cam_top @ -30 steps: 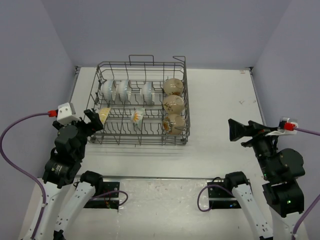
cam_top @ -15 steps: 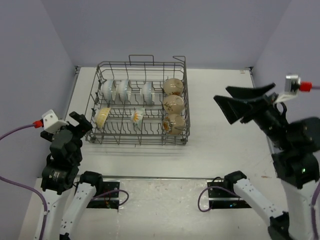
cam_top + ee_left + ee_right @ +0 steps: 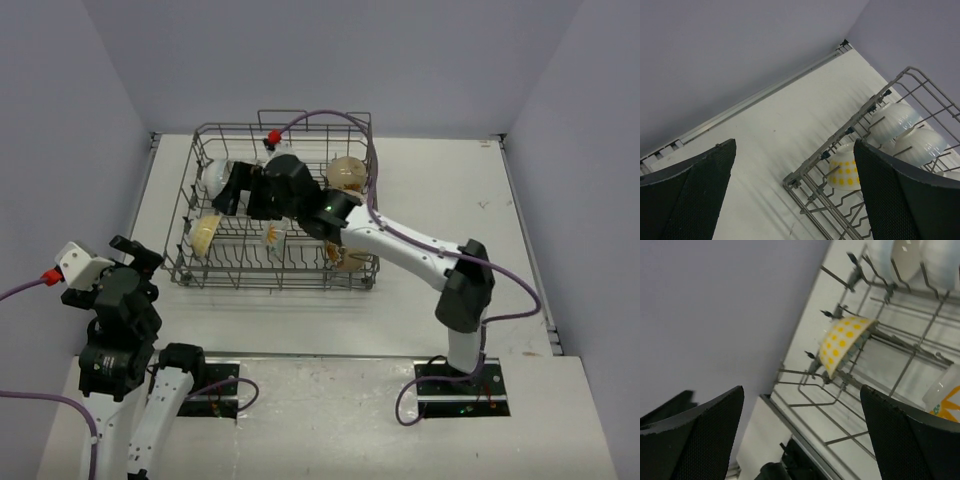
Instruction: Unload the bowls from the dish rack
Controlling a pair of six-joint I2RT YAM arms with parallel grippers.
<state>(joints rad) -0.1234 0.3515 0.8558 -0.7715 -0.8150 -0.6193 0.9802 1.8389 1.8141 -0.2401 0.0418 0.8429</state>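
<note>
**A:** So the table point(image 3: 440, 190) is carrying the rack point(image 3: 275, 283) toward its far side. The right gripper point(image 3: 801, 390) is hanging over the rack's left end, jaws spread wide, gripping nothing.

**B:** Yep, and the left gripper point(image 3: 795, 145) is hovering off the near-left corner, gaping too, empty.

**A:** Bowls?

**B:** All sitting in the rack: tan bowls point(image 3: 347, 172) down the right, white bowls point(image 3: 892, 120) back left, yellow-dotted bowl point(image 3: 842, 342) front left.

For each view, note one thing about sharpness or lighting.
Top external: even, soft light, faint shadows under the rack, all sharp. Left wrist: the dotted bowl is crisp; the near jaws are dark yet textured. Right wrist: slightly smeared, the dotted bowl soft, the white bowls blurred at the top.
</note>
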